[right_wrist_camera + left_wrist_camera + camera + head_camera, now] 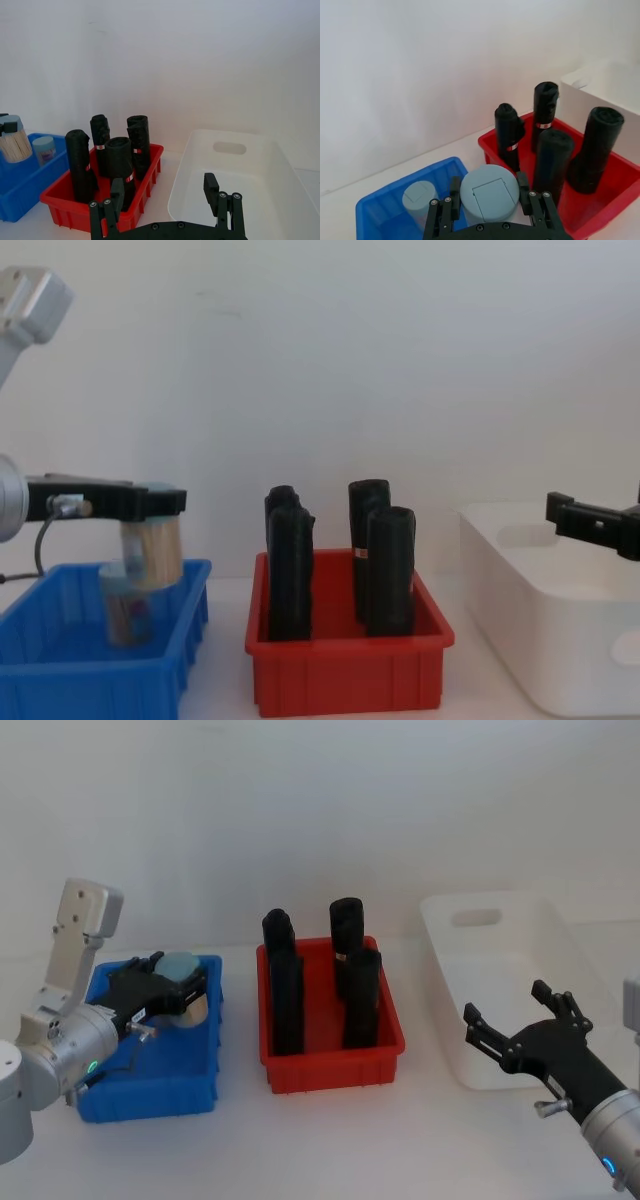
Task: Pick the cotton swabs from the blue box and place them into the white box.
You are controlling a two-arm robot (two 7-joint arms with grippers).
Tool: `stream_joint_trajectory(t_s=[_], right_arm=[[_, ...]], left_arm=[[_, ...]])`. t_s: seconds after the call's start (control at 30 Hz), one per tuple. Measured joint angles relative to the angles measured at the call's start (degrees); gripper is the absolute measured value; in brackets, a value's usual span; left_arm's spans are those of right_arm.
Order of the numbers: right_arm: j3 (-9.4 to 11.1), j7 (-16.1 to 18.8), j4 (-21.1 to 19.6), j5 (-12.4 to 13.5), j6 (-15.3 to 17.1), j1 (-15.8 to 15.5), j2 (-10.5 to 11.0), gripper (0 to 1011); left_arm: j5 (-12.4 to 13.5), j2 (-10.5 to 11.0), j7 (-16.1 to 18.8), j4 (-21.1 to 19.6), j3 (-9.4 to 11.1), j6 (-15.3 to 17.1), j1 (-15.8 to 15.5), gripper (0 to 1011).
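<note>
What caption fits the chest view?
Left pincer holds a swab tub over the blue box, another tub inside; right pincer hovers by the white box.

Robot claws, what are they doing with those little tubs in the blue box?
The left gripper is shut on a small clear tub of cotton swabs with a pale blue lid, holding it just above the low blue plastic box. A second tub sits inside that box. The right gripper hangs open at the big white plastic box. Between them stands a red bin of black rolls.

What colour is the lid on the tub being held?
Pale blue; the cotton swab tub's lid shows best in the left wrist view.
</note>
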Motion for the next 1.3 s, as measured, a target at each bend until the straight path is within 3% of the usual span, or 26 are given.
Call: stream_joint_trajectory(t_s=[0.27,0.93,1.3], right_arm=[[0.00,0.00,0.00,0.00,0.00,0.00,0.00,1002],[0.00,0.00,0.00,0.00,0.00,0.00,0.00,1002],[0.00,0.00,0.00,0.00,0.00,0.00,0.00,1002]], left_arm=[[0.36,0.41,-1.67,-2.62,-0.03,1.50,0.11,670],[0.54,0.25,-2.25,-2.56,0.08,1.75,0.03,670],[1.79,-0.03,-2.25,-1.48,0.24,0.21,-0.52,670]])
